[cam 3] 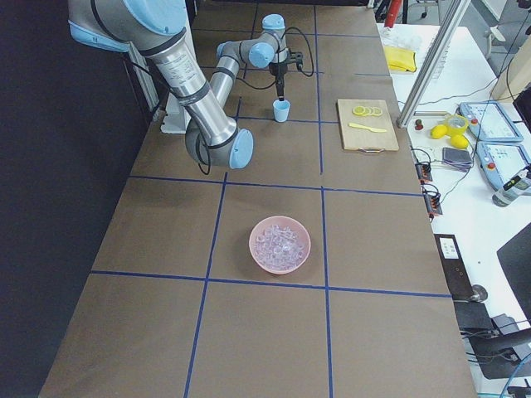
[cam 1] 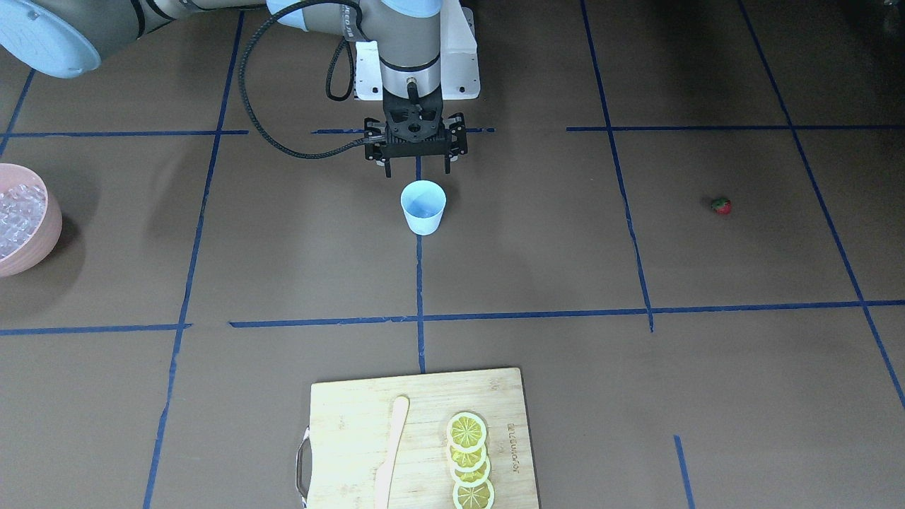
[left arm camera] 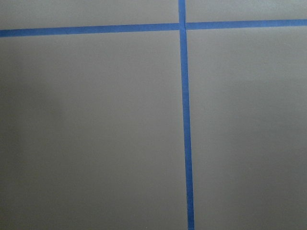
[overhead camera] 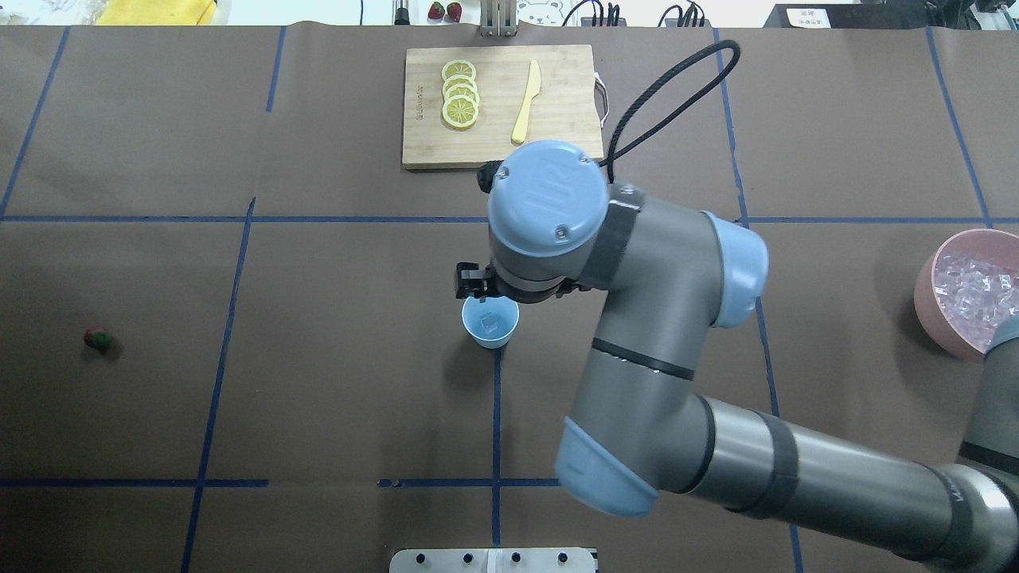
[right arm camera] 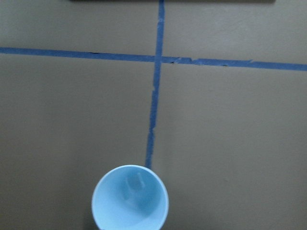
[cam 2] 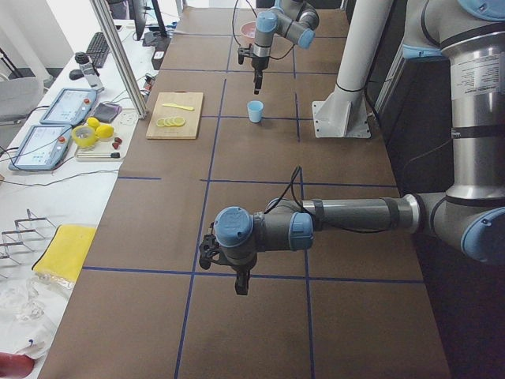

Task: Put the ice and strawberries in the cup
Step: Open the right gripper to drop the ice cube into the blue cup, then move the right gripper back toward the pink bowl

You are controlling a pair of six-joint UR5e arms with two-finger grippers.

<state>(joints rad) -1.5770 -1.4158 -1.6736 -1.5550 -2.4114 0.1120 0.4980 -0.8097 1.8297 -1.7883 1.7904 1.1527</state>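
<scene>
The pale blue cup [cam 1: 423, 208] stands upright at the table's middle, with one clear ice cube [overhead camera: 489, 321] inside; the right wrist view [right arm camera: 130, 199] shows this too. My right gripper [cam 1: 417, 170] hangs just above and behind the cup, open and empty. More ice [cam 1: 14, 215] fills the pink bowl [overhead camera: 927, 294] on my right side. The tiny red strawberry [cam 1: 720, 206] lies alone on my left side [overhead camera: 98, 339]. My left gripper [cam 2: 241, 286] shows only in the exterior left view, low over bare table, and I cannot tell whether it is open or shut.
A wooden cutting board [cam 1: 346, 424] lies at the far edge, with lemon slices [cam 1: 468, 459] and a pale knife [cam 1: 390, 452] on it. Blue tape lines cross the brown table. My right arm [overhead camera: 661, 382] reaches over the table's middle.
</scene>
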